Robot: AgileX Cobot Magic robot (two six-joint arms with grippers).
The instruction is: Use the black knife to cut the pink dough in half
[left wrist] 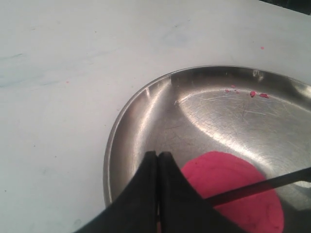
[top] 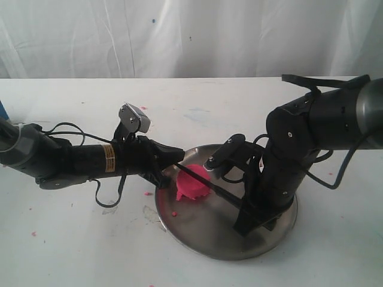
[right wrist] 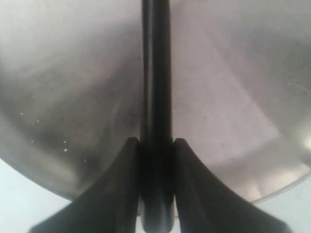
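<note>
Pink dough (top: 192, 186) sits as a round lump in the steel plate (top: 203, 242), near the rim on the left arm's side, with the blade of the black knife (top: 209, 186) lying across its top. The right fingers (right wrist: 124, 174) are clamped on the knife's handle from both sides. The left fingers (left wrist: 146, 184) are pressed together with nothing between them, their tips just beside the dough's edge, though contact cannot be told, and the plate rests on a white surface (top: 72, 239) flecked with pink crumbs (top: 148, 193).
</note>
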